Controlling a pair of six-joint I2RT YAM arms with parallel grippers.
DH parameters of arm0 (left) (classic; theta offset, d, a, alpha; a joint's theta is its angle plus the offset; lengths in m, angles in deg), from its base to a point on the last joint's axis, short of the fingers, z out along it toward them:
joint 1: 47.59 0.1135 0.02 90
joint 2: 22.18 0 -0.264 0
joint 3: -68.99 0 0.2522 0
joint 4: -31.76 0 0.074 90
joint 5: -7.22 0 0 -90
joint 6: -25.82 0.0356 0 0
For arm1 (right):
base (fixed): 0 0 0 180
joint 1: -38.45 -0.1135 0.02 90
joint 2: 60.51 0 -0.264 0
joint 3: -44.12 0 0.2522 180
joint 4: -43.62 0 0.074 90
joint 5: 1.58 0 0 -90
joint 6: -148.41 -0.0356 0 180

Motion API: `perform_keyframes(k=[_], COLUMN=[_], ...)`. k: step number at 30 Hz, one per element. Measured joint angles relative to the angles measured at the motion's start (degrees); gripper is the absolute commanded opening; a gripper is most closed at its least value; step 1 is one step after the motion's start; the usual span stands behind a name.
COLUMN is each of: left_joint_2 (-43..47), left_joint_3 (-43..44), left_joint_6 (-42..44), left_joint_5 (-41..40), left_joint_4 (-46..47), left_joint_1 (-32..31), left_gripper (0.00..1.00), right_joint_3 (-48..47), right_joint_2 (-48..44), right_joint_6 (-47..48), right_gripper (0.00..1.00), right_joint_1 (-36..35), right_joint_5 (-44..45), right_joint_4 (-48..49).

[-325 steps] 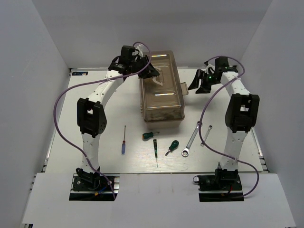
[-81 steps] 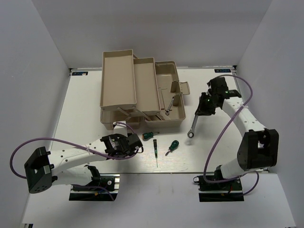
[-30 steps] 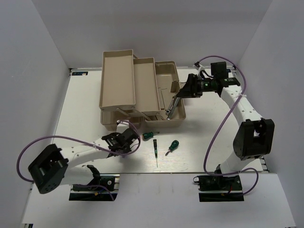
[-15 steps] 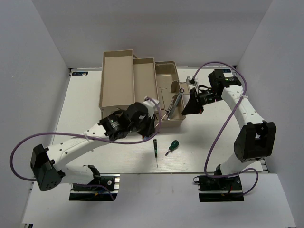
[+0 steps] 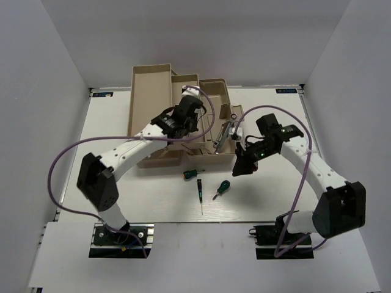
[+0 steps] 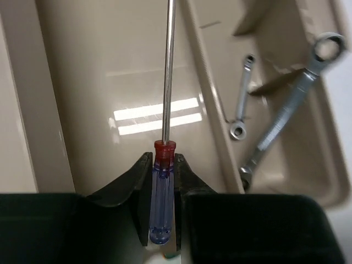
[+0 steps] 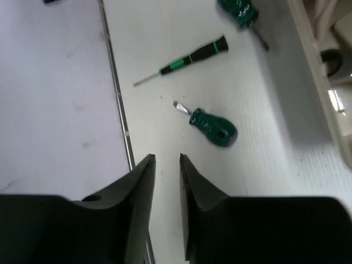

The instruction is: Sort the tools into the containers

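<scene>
My left gripper [image 6: 163,160] is shut on the thin blue-handled screwdriver [image 6: 162,198], whose shaft hangs over the middle tray [image 6: 110,82] of the open beige toolbox [image 5: 149,97]. In the top view that gripper [image 5: 183,119] is above the trays. The long wrench [image 6: 291,110] and the short wrench [image 6: 242,99] lie in the base. My right gripper [image 7: 167,159] stands open with a narrow gap and nothing in it, over the white table beside the toolbox [image 5: 239,166]. Three green-handled screwdrivers lie ahead of it: a stubby one [image 7: 214,126], a thin one [image 7: 192,56] and another stubby one [image 7: 239,11].
The toolbox's front wall [image 7: 313,55] runs along the right of the right wrist view. A metal table edge strip [image 7: 118,99] lies left of the right gripper. In the top view the green screwdrivers [image 5: 200,190] lie between the toolbox and the arm bases.
The left arm has swung from the table front up over the trays with the blue screwdriver. The right gripper let go of the long wrench in the base and moved toward the green screwdrivers.
</scene>
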Motion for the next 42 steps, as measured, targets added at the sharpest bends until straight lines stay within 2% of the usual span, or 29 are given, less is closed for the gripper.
perform_keyframes(k=[1, 2, 3, 5, 8, 12, 15, 17, 22, 26, 32, 39, 41, 42], left_joint_2=[-2.0, -3.7, -5.0, -6.8, -7.7, -6.5, -1.5, 6.0, 31.3, 44.0, 46.4, 45.1, 45.4, 45.5], left_joint_3=[1.4, 2.6, 3.5, 5.2, 7.6, 11.8, 11.9, 8.3, -6.1, -11.6, -15.2, -17.8, -18.8, -19.4], left_joint_6=[0.0, 0.2, 0.5, 0.7, 0.5, 0.9, 0.9, 0.5, -0.5, -2.4, -3.9, -4.3, -4.4, -4.5], left_joint_5=[-0.6, -1.0, -1.2, -1.3, -0.5, -0.3, -0.6, -0.7, -0.5, 0.1, 2.8, 4.3, 4.3, 4.5], left_joint_4=[-0.4, -0.5, -0.8, -1.6, -2.1, -3.0, -4.2, -4.5, -6.9, -11.5, -17.7, -21.1, -21.2, -21.2], left_joint_1=[0.8, 1.5, 2.1, 2.9, 3.7, 3.7, 3.6, 3.5, 3.3, 3.3, 3.3, 3.3, 3.3, 3.3], left_gripper=[0.3, 0.44, 0.53, 0.69, 0.79, 0.81, 0.81, 0.83, 0.85, 0.88, 0.89, 0.89, 0.89, 0.89], right_joint_3=[2.2, 4.7, 6.7, 9.3, 10.4, 10.5, 10.6, 10.4, 9.4, 6.9, 4.8, 3.7, 3.6, 3.5], right_joint_2=[-1.5, -3.3, -4.6, -6.2, -5.7, -2.3, 1.8, 5.4, 13.6, 17.9, 20.7, 22.3, 22.3, 22.3], right_joint_6=[-2.2, -5.2, -7.9, -12.6, -21.3, -32.7, -42.5, -48.4, -59.0, -64.9, -71.7, -77.4, -77.7, -77.7], right_gripper=[0.35, 0.38, 0.44, 0.49, 0.53, 0.55, 0.55, 0.55, 0.55, 0.51, 0.4, 0.08, 0.07, 0.03], right_joint_1=[-1.4, -3.2, -5.3, -9.1, -15.6, -22.8, -28.3, -31.2, -34.2, -35.2, -37.9, -41.5, -42.6, -43.1], right_joint_5=[1.8, 4.3, 6.5, 10.4, 15.6, 21.1, 27.1, 30.9, 39.1, 43.7, 48.7, 58.4, 60.7, 61.8], right_joint_4=[3.5, 6.7, 9.6, 14.3, 20.7, 28.7, 32.9, 34.3, 35.2, 36.0, 36.9, 36.7, 36.5, 36.4])
